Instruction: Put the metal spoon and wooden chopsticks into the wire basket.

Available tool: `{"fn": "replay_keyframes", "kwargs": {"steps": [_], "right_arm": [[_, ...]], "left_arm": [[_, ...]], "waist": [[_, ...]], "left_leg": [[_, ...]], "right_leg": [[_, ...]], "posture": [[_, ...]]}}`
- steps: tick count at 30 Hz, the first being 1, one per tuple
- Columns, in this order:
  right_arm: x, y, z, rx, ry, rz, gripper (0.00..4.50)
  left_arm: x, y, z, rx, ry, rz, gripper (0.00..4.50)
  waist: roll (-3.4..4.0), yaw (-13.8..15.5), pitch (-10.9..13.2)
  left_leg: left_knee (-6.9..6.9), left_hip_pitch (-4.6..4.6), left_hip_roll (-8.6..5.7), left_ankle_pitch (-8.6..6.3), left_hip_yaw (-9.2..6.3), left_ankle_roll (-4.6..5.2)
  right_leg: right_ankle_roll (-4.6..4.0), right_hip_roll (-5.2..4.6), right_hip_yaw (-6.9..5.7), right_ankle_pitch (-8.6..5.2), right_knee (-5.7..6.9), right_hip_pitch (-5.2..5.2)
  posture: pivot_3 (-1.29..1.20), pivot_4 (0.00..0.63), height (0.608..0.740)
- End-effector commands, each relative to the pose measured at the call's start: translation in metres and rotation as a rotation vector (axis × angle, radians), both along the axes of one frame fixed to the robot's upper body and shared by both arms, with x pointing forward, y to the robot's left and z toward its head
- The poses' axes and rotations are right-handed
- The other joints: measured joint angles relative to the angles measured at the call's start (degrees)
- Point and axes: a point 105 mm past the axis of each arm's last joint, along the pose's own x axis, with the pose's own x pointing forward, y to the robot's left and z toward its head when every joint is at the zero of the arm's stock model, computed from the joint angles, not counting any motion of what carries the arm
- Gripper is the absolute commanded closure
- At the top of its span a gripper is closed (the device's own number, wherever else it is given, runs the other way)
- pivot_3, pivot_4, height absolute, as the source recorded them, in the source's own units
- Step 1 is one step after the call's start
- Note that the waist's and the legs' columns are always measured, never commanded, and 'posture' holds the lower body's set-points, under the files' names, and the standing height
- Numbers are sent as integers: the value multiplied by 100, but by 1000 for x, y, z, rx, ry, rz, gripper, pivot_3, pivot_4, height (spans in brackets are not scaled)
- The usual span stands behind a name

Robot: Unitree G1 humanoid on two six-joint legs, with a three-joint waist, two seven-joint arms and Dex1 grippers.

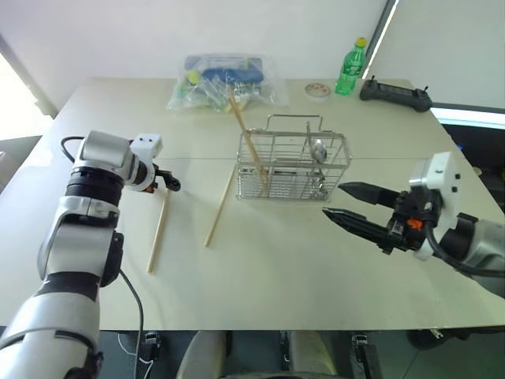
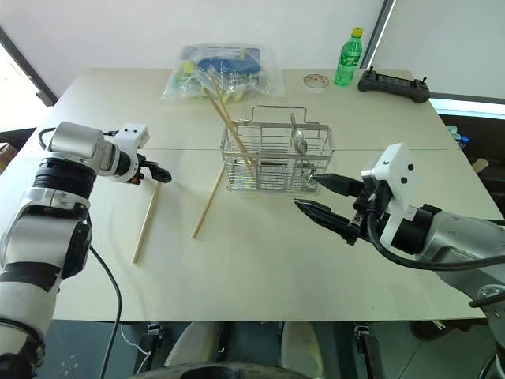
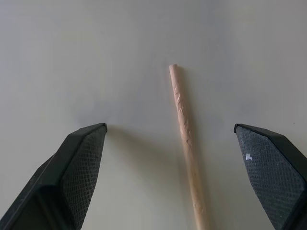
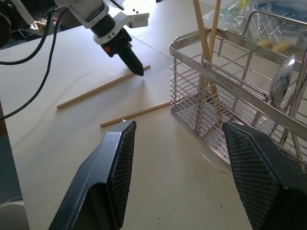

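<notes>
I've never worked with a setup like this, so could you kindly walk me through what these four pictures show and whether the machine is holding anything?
It is a humanoid robot with two arms, each ending in a two-fingered black hand. Two pictures come from cameras in its head, looking down over a pale table. The other two come from cameras on its wrists, looking along the fingers.

On the table stands a wire basket that already holds a metal spoon and two wooden chopsticks leaning out of it. Two more chopsticks lie flat on the table beside it. At the far edge are a plastic bag, a green bottle and a black controller.

The left hand is open, poised over the end of one loose chopstick. The right hand is open near the basket. Neither holds anything.
</notes>
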Motion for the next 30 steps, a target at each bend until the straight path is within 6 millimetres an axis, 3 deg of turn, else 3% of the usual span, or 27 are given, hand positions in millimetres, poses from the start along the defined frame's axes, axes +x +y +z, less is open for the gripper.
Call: {"fn": "replay_keyframes", "kwargs": {"steps": [1, 2, 5, 12, 21, 28, 30], "right_arm": [[-2, 2, 6, 2, -41, 9, 1585], [-2, 2, 6, 2, -40, 8, 1585], [-2, 2, 4, -3, -38, 6, 1520], [-2, 3, 6, 8, -43, 9, 1520], [2, -2, 7, 20, -47, -10, 1520], [-7, -5, -3, -27, 16, 29, 1520], [-9, -8, -1, -30, 25, 30, 1520]], "left_arm": [[-5, 5, 2, 1, 15, 15, 0], [-6, 4, 1, -3, 18, 15, 0], [-7, 0, -3, -21, 27, 17, 867], [-4, -2, -5, -39, 24, 33, 4395], [9, 11, 11, -40, -70, 145, 4455], [44, 21, 70, -180, -434, 268, 4455], [54, 17, 108, -272, -634, 250, 4455]], "waist": [[0, 6, 0], [0, 12, 0], [0, 15, -1], [0, 29, -1], [2, 28, -4], [-10, 27, 1], [-10, 31, 1]], "left_leg": [[0, 0, 2, 0, 0, 0], [0, 0, 2, 0, 0, 0], [1, 0, 3, 0, 0, 0], [2, 0, 3, 0, -2, 0], [3, 7, 1, 0, -3, 0], [5, 1, 2, 1, -2, -2], [4, 0, 0, 1, -1, -3]], "right_leg": [[0, 0, 0, 0, 0, 0], [0, 0, 0, 0, 0, 0], [0, -1, 0, 0, -1, 2], [0, -3, 0, 0, -1, 4], [1, -6, -1, 0, 0, 11], [3, -7, -2, 1, -2, 4], [5, -13, -2, 2, -2, 3]], "posture": [[0, 150, 721], [0, 150, 721], [0, 150, 721], [0, 150, 721], [0, 150, 721], [0, 150, 721], [0, 150, 721]]}}
